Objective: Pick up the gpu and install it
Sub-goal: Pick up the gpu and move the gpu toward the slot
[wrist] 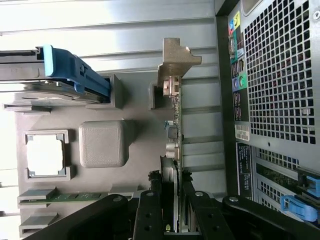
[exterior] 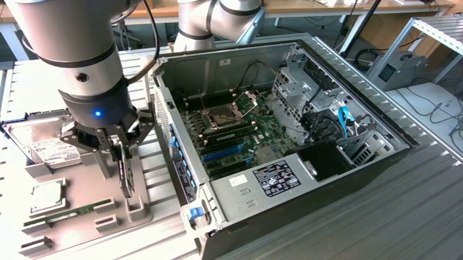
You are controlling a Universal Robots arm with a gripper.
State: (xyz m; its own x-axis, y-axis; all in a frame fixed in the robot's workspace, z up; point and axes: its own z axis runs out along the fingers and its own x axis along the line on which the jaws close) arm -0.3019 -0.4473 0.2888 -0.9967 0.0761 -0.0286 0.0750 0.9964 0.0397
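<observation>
Clamping the gpu (exterior: 127,176) (wrist: 174,135) between both fingers, the gripper (exterior: 119,154) (wrist: 172,200) hangs over the grey fixture tray (exterior: 79,238). The card hangs on edge above its slot there, just beside the open computer case (exterior: 210,70), on the exterior view's left of it.

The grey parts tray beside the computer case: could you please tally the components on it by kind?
hard drive: 1
CPU: 1
RAM stick: 1
Total: 3
</observation>
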